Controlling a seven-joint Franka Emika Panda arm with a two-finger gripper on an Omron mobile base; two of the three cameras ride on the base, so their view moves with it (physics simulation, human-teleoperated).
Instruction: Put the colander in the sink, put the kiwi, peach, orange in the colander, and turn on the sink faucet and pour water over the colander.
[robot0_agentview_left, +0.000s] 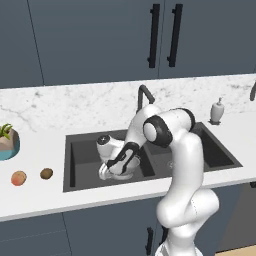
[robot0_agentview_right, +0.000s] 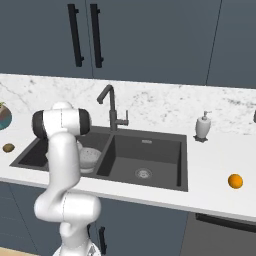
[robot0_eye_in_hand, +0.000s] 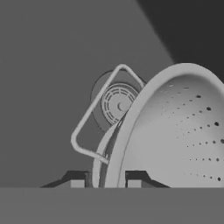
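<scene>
Dark charcoal double-basin sink (robot0_agentview_left: 75, 165): tool (robot0_eye_in_hand: 105, 183) grasps the perforated silvery metal colander (robot0_eye_in_hand: 175, 131) rim; lower it flat over the round silver drain (robot0_eye_in_hand: 117, 104) at 11 o'clock before releasing.

Dark blue-grey upper cabinets (robot0_agentview_left: 90, 40) fill the top of both base views, and two long black vertical handles (robot0_agentview_left: 164, 35) hang on neighbouring doors at the upper right of the left base view and at the upper left of the right base view. Below them a white marble backsplash (robot0_agentview_right: 165, 102) with grey veining crosses the frame as a band. A white countertop (robot0_agentview_right: 215, 197) lies beneath it. A white soap dispenser (robot0_agentview_right: 203, 126) stands upright on the countertop, right of centre in the right base view. At the left edge of the left base view sits a teal plant pot (robot0_agentview_left: 10, 145) with green leaves. Dark lower cabinets (robot0_agentview_left: 35, 237) run along the bottom.
</scene>
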